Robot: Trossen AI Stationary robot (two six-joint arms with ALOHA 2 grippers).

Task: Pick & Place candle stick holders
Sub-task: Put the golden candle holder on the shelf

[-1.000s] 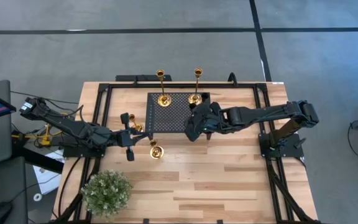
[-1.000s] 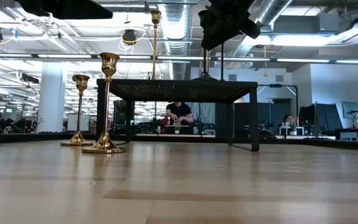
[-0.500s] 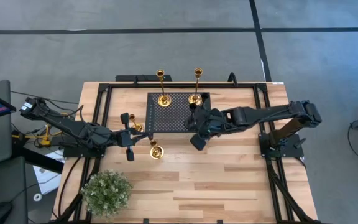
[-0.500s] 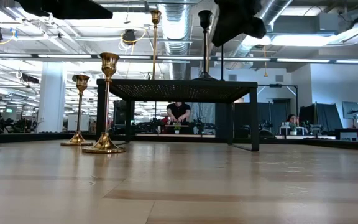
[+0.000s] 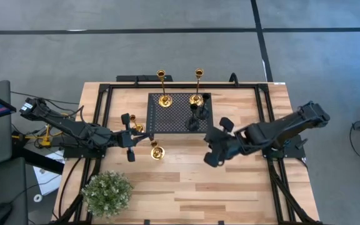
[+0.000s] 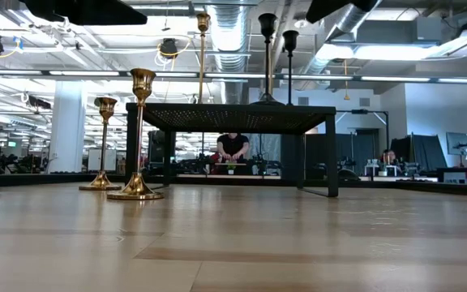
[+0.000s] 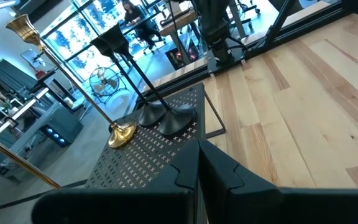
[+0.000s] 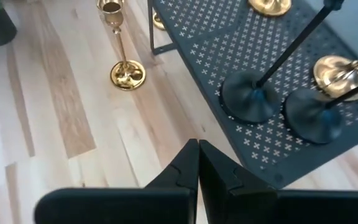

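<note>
The black perforated stand (image 5: 177,114) holds two tall gold holders (image 5: 163,99) (image 5: 196,97) on its far part. Two black holders (image 5: 196,114) (image 5: 192,124) stand on their round bases at its right side, also seen in the low view (image 6: 267,57) (image 6: 290,65). Two short gold holders (image 5: 157,152) (image 5: 137,128) stand upright on the table, left of and in front of the stand. My right gripper (image 5: 208,145) (image 8: 197,158) is shut and empty, off the stand's near right corner. My left gripper (image 5: 130,137) (image 7: 197,165) is shut and empty, left of the stand between the short gold holders.
A green potted plant (image 5: 107,192) stands at the table's near left corner. Black frame rails (image 5: 99,106) run along the table's left, right and far sides. Bare wood (image 5: 230,187) lies in front of the stand. People sit in the room beyond (image 6: 233,150).
My right gripper has drawn back from over the stand's right side, toward the table's near and right edges. A black holder that it covered now stands free on the stand beside the other black one. My left arm has kept still.
</note>
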